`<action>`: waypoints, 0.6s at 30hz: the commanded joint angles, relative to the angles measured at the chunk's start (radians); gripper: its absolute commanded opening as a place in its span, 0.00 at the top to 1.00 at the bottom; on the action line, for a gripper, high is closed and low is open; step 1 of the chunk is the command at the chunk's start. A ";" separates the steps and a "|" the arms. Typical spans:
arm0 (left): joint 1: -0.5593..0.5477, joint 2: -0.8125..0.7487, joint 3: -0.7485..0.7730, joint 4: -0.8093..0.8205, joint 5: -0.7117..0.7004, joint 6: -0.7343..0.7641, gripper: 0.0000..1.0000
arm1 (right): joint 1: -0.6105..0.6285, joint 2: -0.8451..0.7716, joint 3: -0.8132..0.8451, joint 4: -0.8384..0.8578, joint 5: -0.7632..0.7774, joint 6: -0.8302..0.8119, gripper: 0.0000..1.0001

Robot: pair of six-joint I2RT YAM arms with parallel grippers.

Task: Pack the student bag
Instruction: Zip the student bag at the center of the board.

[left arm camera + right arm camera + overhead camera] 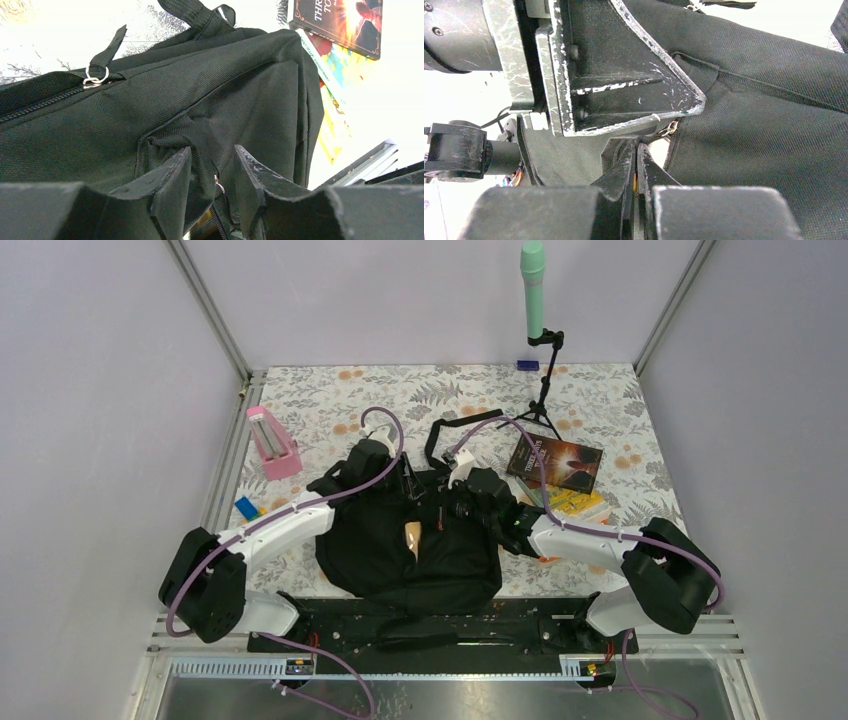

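— Top view?
— Your bag (pixel 430 560) lies mid-worktop (pixel 330 400), on the near side.
— Left wrist?
— Your left pincer (pixel 212 150) stands narrow, astride a fold of the bag.
— Right wrist?
— Your right pincer (pixel 636 147) is clamped on the bag's edge.

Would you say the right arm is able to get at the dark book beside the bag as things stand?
Probably not yet: the right hand is shut on the student bag. The dark book lies in the open nearby, so letting go should open the way.
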 commanded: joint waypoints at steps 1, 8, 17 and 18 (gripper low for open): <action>-0.010 0.015 0.026 0.039 0.021 -0.063 0.61 | 0.014 -0.021 0.007 0.038 -0.008 -0.002 1.00; -0.033 -0.016 -0.009 0.042 -0.001 -0.133 0.61 | 0.014 -0.011 0.005 0.045 -0.012 0.003 1.00; -0.051 -0.011 -0.010 -0.014 -0.013 -0.150 0.61 | 0.014 -0.013 0.004 0.044 -0.009 -0.001 1.00; -0.051 -0.006 -0.011 -0.016 -0.010 -0.151 0.61 | 0.014 -0.016 0.003 0.042 -0.009 -0.002 1.00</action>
